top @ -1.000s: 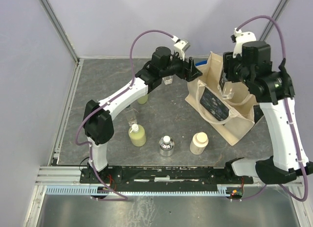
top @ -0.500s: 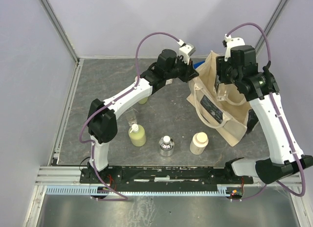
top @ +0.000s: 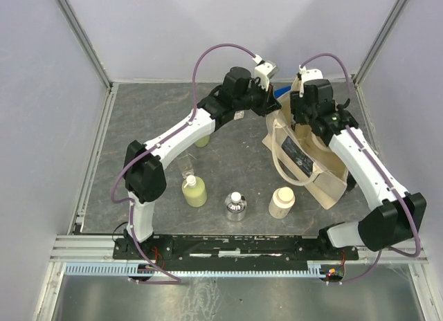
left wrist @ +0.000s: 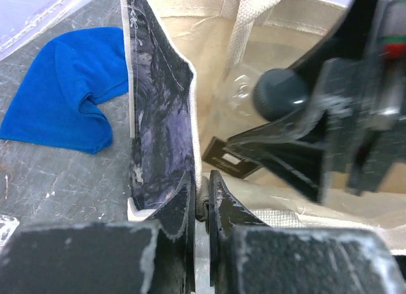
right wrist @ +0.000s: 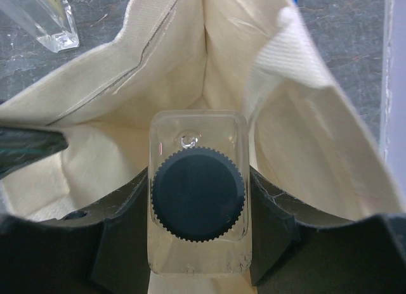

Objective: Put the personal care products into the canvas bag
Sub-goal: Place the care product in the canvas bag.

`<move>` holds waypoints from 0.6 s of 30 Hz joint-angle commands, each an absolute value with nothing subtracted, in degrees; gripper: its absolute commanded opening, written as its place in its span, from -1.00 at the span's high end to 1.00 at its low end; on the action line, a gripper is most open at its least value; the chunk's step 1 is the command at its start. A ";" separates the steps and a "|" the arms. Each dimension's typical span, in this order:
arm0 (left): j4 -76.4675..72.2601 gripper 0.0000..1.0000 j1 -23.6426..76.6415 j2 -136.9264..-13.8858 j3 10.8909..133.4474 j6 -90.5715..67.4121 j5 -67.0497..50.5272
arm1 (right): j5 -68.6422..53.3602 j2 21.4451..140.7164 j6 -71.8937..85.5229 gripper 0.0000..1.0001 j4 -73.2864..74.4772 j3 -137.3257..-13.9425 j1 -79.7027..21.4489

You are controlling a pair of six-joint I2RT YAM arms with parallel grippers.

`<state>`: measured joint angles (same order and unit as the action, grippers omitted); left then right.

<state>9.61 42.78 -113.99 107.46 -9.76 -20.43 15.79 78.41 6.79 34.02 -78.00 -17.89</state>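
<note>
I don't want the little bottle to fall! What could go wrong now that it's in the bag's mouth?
1. The left gripper pinches just a thin bit of the canvas bag rim. If that slips, the mouth might flop shut.
2. The right gripper holds the clear bottle by its smooth sides, so it might slide out crooked.
3. The strap handle droops beside the opening and might snag the bottle.

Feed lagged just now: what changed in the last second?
Left jaws shut on the bag rim. The right arm swung left, still holding the clear bottle, now lowered into the bag's mouth. Yellow-green bottle, silvery bottle and jar stayed put.
</note>
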 commanded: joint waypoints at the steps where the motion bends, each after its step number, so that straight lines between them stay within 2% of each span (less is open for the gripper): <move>1: 11.92 0.95 43.17 -111.80 111.89 -11.58 -24.10 | 16.89 77.38 7.36 0.99 14.07 -75.58 -18.10; 18: 15.51 0.95 43.07 -111.80 112.56 -11.46 -22.14 | 20.33 81.89 9.58 0.99 -6.13 -60.99 -18.81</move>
<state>16.19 42.83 -113.97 110.56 -9.80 -21.39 18.37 82.89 7.94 8.49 -62.08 -18.26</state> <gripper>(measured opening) 0.090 0.568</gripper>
